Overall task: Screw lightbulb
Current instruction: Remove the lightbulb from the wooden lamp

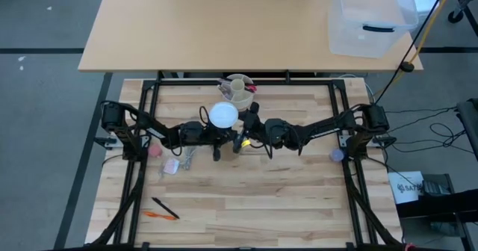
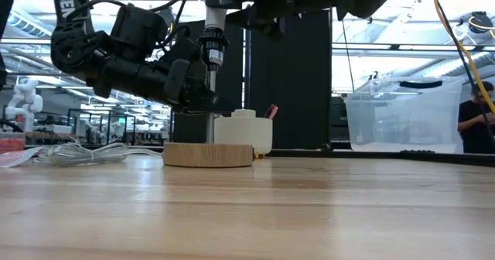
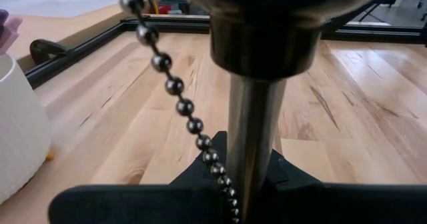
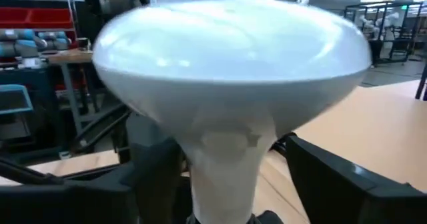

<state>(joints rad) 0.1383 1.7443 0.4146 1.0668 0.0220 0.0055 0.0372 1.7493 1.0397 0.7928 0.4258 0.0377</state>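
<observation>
The lamp stands on its round wooden base (image 2: 207,154), with a thin metal stem (image 2: 210,90) rising to a dark socket (image 2: 213,47) that has a bead chain (image 3: 175,85). The white lightbulb (image 1: 222,115) sits dome-up above the socket, and it fills the right wrist view (image 4: 230,57). My left gripper (image 1: 216,137) is shut on the stem below the socket. My right gripper (image 1: 240,128) reaches in from the table's right, closing around the bulb's neck under the dome. My left gripper pinches the lamp's metal stem (image 3: 248,159) between its two fingers, below the socket. It comes level from the table's left, fingers across the stem. The lamp stands upright on its base. My right gripper has the bulb's tapering white neck (image 4: 227,164) between its two fingers (image 4: 155,174), just under the dome. It comes roughly level from the table's right. The bulb stands upright, dome up, over the socket.
A cream cup with pens (image 1: 239,91) stands just behind the lamp. A white cable (image 2: 77,153) and small pink items (image 1: 155,151) lie to the left, and pens (image 1: 164,211) lie near the front left. A clear plastic bin (image 1: 370,19) sits on the far table.
</observation>
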